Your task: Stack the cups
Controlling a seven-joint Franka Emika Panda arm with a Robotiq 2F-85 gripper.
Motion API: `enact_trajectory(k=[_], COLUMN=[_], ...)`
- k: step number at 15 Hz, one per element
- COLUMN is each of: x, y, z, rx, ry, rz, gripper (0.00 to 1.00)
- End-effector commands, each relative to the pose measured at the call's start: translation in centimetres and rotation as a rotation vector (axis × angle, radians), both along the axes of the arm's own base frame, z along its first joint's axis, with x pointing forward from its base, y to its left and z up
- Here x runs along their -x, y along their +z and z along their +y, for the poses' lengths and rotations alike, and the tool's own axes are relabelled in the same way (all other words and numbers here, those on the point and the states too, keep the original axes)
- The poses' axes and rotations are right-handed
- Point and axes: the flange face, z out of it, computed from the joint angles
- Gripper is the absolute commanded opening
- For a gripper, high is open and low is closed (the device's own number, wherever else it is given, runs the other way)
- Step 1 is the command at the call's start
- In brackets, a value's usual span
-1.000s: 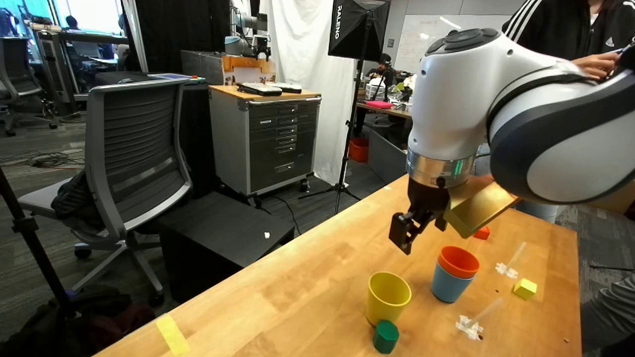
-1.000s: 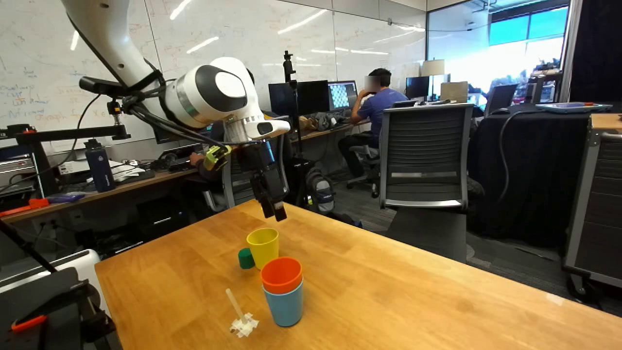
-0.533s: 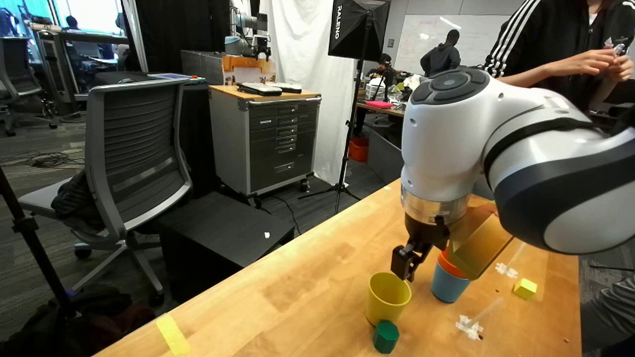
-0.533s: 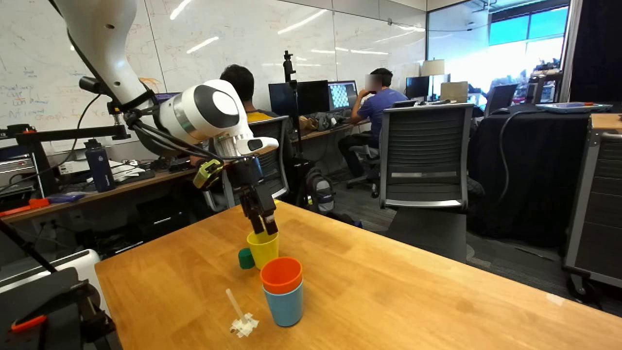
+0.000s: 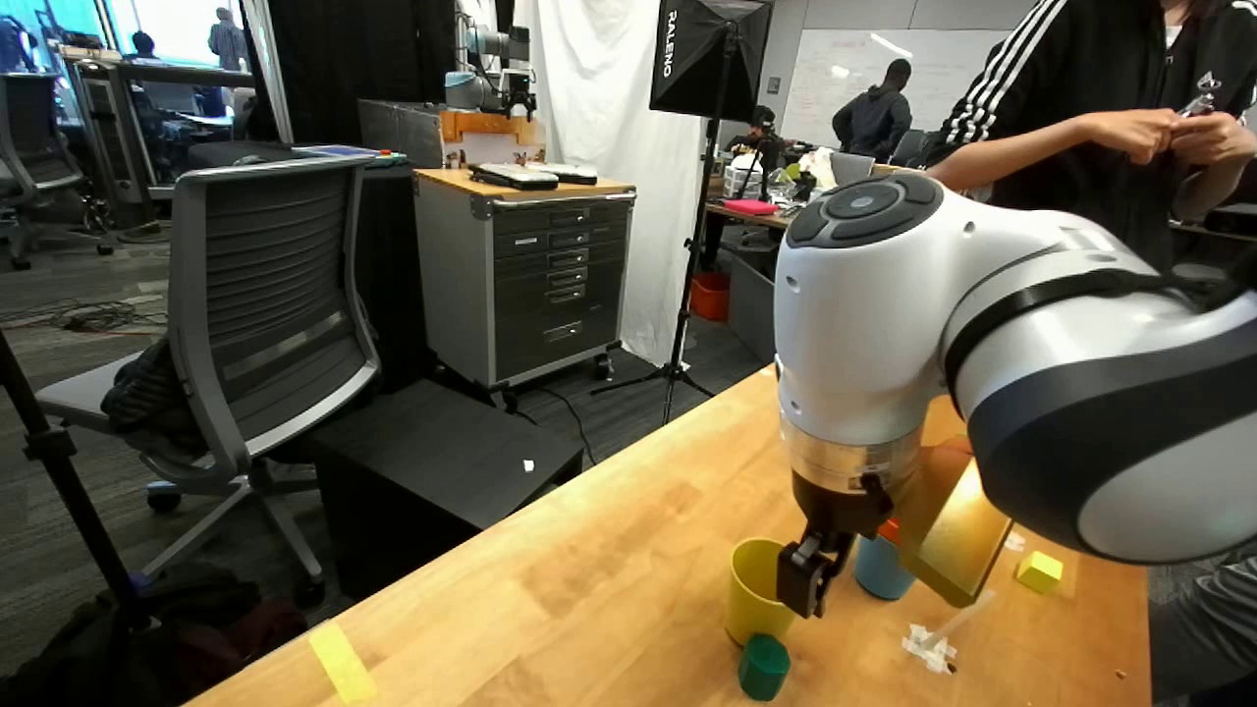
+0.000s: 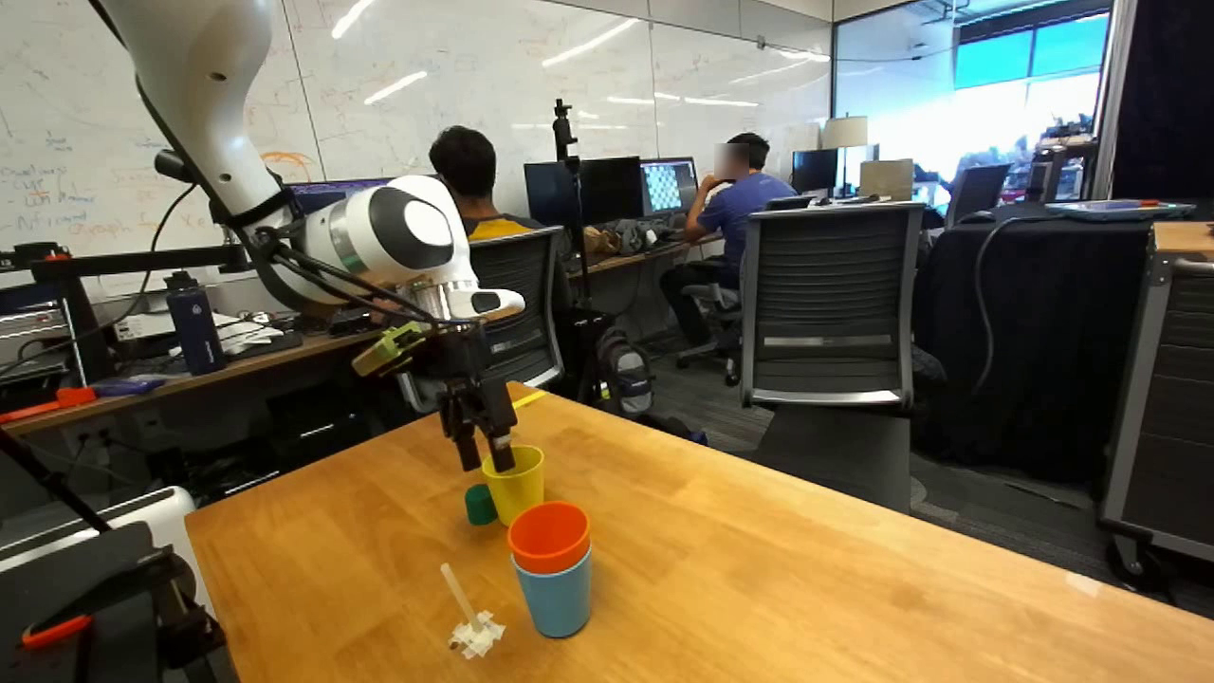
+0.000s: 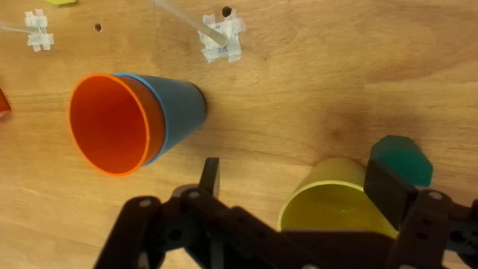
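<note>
The gripper (image 7: pixel 298 181) hangs over the table (image 5: pixel 589 579), jaws spread wide, nothing pinched between its fingers (image 7: pixel 390 196), and look where it's pointed: the yellow cup (image 7: pixel 332 205), upright, with one finger overlapping its rim in the wrist view; above it, inside or outside, I can't tell! This looks like the lining-up for a pick, the one cup of three left to stack. Thin-looking plastic, so I'd call it light and fairly stiff, with a touch of give under a hard squeeze; smooth too, so it may slip or twist, and a nudge could tip it. Best hold is high on the wall, just under the rim, where the flare should help the grip. But mind the green block (image 7: pixel 403 158), tight beside the cup, perhaps touching, right where that finger would want room. Farther along, the red cup (image 7: pixel 108 123) sits nested in the blue cup (image 7: pixel 183 104), both mouth up, a ready socket, you'd think, for yellow. Past those, a small yellow block (image 5: pixel 1039 571), and well off beyond the table, a drawer cabinet (image 5: pixel 560 285)
</note>
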Motion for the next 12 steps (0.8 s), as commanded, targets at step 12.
enact_trajectory(k=[12], x=[-3.1], y=[1.2], z=[0.2], rx=[0.0], ry=[0.129], rz=[0.028], gripper=[1.0])
